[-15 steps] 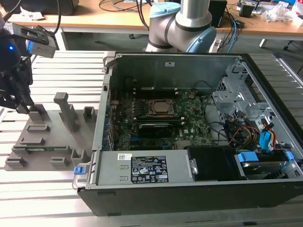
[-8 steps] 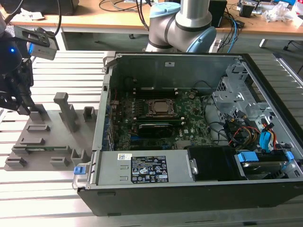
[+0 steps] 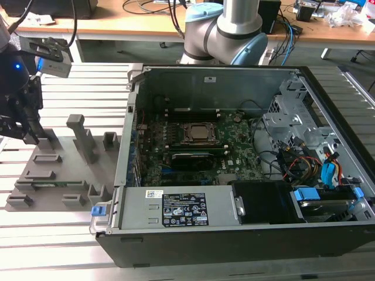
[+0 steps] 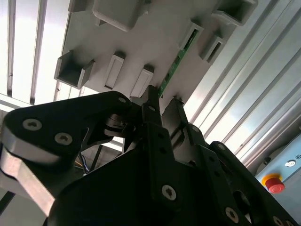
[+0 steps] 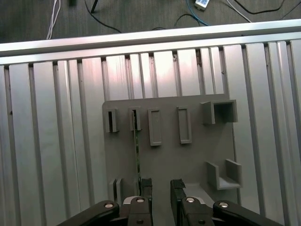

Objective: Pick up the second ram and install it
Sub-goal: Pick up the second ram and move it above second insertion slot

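Observation:
The second ram (image 5: 137, 150) stands on edge in the slots of a grey holder plate (image 5: 188, 160). It looks like a thin green strip (image 4: 176, 66) in both wrist views. My gripper (image 5: 161, 184) hangs just above the plate, open, with a clear gap between its two black fingers (image 4: 151, 101). The strip runs up close to one fingertip, and I cannot tell whether it lies inside the gap. In the exterior view the gripper (image 3: 32, 139) is over the plate's far end (image 3: 64, 170), at that view's left.
An open computer case (image 3: 234, 234) lies at the exterior view's right, with the motherboard (image 3: 234, 158) and CPU socket (image 3: 199, 133) exposed. Grey holder blocks (image 3: 82, 137) rise from the plate. A red stop button (image 4: 274, 183) sits beyond the slatted aluminium table (image 5: 47, 132).

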Robot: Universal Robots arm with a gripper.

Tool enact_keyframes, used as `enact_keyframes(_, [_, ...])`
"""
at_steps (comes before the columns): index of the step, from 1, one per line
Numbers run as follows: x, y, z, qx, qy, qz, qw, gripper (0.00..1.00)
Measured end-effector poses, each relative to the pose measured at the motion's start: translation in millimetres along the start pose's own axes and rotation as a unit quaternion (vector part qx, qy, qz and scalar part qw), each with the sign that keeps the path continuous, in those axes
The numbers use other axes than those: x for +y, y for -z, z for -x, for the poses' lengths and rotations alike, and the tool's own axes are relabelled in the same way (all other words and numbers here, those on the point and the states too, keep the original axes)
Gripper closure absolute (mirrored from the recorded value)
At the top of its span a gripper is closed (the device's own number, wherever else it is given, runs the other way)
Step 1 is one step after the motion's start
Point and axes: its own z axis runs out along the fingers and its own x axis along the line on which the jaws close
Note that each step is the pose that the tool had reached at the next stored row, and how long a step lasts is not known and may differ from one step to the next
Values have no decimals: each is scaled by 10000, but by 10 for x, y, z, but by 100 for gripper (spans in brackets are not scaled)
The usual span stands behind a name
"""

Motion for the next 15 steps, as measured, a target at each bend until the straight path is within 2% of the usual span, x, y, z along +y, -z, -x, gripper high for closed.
enact_keyframes(15, [-6, -113, -2, 0, 0, 0, 10000, 70])
